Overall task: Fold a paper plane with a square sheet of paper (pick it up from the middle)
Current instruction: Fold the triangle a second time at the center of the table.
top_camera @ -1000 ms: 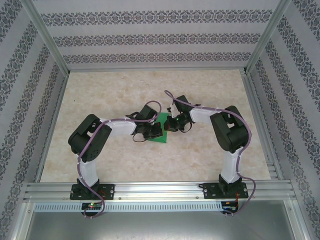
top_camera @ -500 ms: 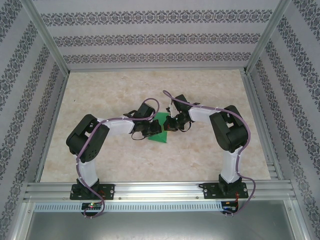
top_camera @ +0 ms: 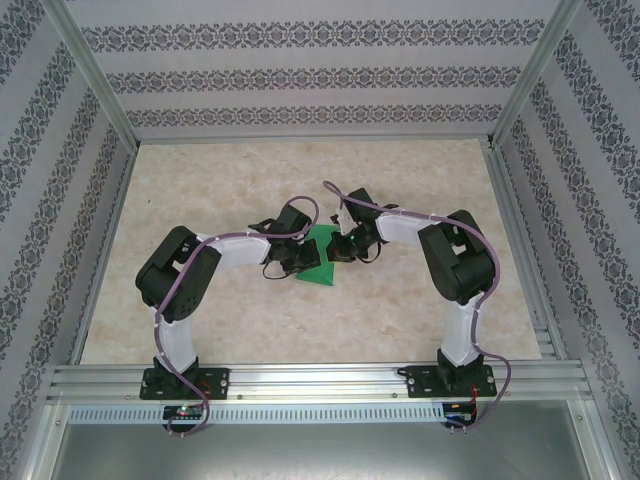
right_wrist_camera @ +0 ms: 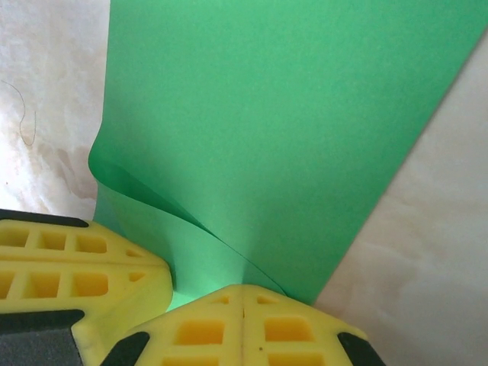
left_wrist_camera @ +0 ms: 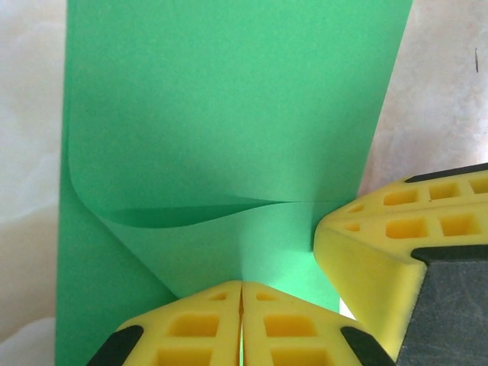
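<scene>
One paper sheet [top_camera: 320, 270], two pinching grippers [left_wrist_camera: 242, 284] [right_wrist_camera: 244, 288]

Left arm [top_camera: 180, 275] and right arm [top_camera: 455, 260] bend inward — left fingers [left_wrist_camera: 191, 328], right fingers [right_wrist_camera: 206, 332] closed.

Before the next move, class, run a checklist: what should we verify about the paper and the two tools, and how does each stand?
1. Left tool shut on the paper: ok.
2. Right tool shut on the paper: ok.
3. Far part of the paper flat on the table: ok.
4. Near flap creased flat: not ok, it curls.
5. Flap edges lined up: cannot tell.
</scene>
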You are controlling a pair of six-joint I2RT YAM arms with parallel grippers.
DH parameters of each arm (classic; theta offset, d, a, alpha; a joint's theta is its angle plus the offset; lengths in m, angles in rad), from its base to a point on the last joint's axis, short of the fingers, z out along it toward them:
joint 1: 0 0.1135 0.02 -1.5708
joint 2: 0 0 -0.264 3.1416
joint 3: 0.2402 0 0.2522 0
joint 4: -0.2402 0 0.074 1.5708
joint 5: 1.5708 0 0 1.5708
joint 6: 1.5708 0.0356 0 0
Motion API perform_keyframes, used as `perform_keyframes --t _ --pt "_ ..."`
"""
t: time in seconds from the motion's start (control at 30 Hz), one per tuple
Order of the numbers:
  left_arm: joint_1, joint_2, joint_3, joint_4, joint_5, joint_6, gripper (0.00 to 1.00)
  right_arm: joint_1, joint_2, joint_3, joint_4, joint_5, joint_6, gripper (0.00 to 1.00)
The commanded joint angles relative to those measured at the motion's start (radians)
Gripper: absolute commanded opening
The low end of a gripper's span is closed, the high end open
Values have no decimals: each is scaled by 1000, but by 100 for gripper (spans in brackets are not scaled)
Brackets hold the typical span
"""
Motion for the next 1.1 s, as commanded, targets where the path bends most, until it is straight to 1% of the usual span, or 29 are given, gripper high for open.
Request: perform_keyframes --t 0.0,0.2,0.47,0.67,0.77,0.93,1.07 --pt "52 4 15 -77 -79 27 10 -7 84 -29 -104 215 -41 3" --pt "102 30 35 -80 -77 49 11 -3 93 -29 -116 238 -55 3" --pt "173 49 65 -85 -38 98 11 2 95 -24 -124 251 -61 3" --pt "168 -26 89 -80 -6 151 12 4 91 -23 -126 252 -60 3" --pt "139 -50 94 -80 22 174 12 4 91 -23 -123 250 -61 3" --pt "82 -34 92 -79 27 170 11 5 90 -22 -121 245 -59 3" --pt "74 3 79 -62 36 151 8 4 91 -23 -112 229 -58 3"
